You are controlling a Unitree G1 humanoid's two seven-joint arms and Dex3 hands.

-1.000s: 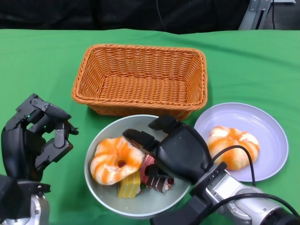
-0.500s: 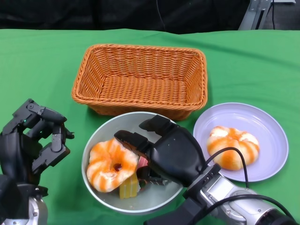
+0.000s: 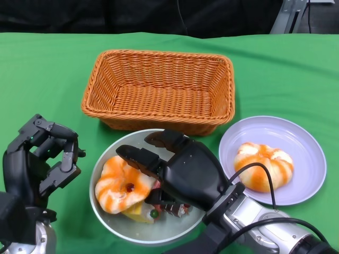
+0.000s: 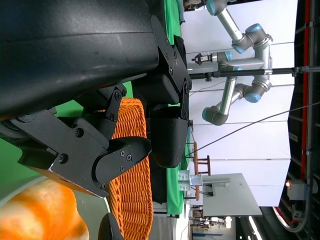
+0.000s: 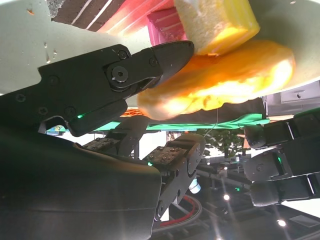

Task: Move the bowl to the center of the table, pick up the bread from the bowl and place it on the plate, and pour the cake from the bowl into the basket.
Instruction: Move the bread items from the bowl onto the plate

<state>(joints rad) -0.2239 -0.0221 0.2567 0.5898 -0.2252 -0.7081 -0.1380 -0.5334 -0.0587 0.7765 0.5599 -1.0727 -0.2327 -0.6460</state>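
The right hand [image 3: 183, 172] reaches into the pale grey-green round bowl [image 3: 108, 221], its black fingers [image 3: 139, 157] spread over the orange-and-white glazed ring bread [image 3: 119, 185]; the right wrist view shows a fingertip [image 5: 165, 55] touching the bread's underside, but whether the bread is actually grasped cannot be told. Beneath and beside this hand, inside the bowl, lie a yellow sponge cake slice [image 3: 136, 211] and a pink-and-brown layered cake piece [image 3: 164, 203]. Just beyond the fingertips stands the rectangular woven orange wicker basket [image 3: 159, 87], its near wall just beside the bowl's far rim. To this hand's right rests the lavender round plate [image 3: 304, 153] bearing a second orange-and-white glazed bread [image 3: 263, 164]. The left hand [image 3: 39, 164] hovers near the bowl's left rim, fingers curled shut, holding nothing. All stand on the green cloth-covered table [image 3: 42, 79].
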